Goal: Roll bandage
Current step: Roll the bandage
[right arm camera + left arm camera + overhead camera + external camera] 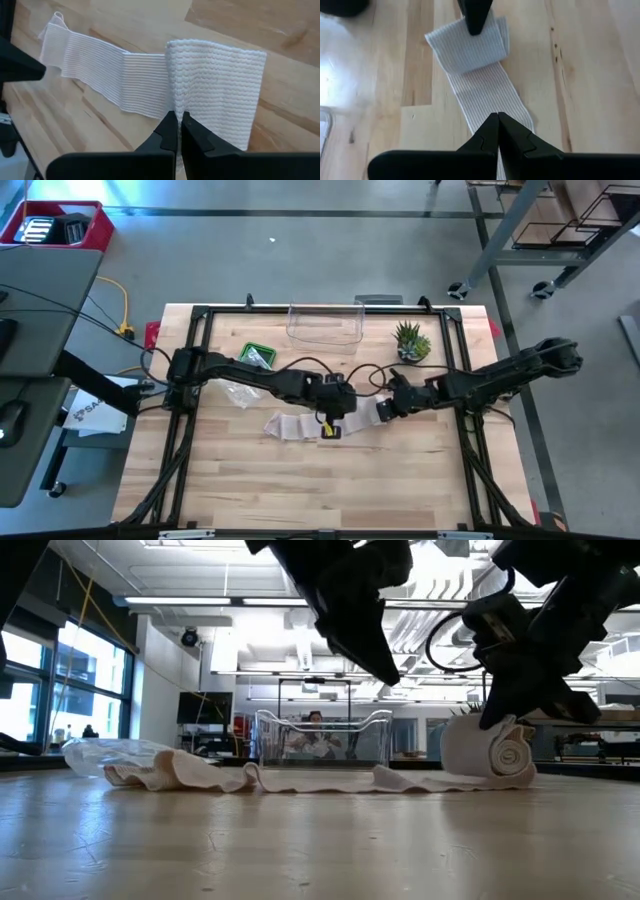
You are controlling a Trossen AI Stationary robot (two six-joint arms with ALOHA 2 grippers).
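A white ribbed bandage (300, 425) lies along the table's middle. Its right end is wound into a roll (495, 750), which rests on its side on the wood. The unrolled strip (300, 778) runs flat toward the table's left and ends in a crumpled heap (140, 770). My right gripper (178, 120) is shut, with its tips at the roll (215, 85). My left gripper (497, 120) is shut too and hangs above the strip (490, 95) left of the roll, clear of the cloth in the low view (388, 670). My right gripper's shut fingertips (492, 718) lie against the roll's outer turn (187, 97), on its upper side. They slant down at it from the table's right. The roll lies on the table, its spiral end facing the near edge, the loose strip trailing off to the left.
A clear plastic box (323, 325) stands at the far middle, with a small potted plant (411, 342) to its right. A green packet (257, 356) and a clear wrapper (240, 392) lie at the left. Bare wood fills the near half of the table (320, 490).
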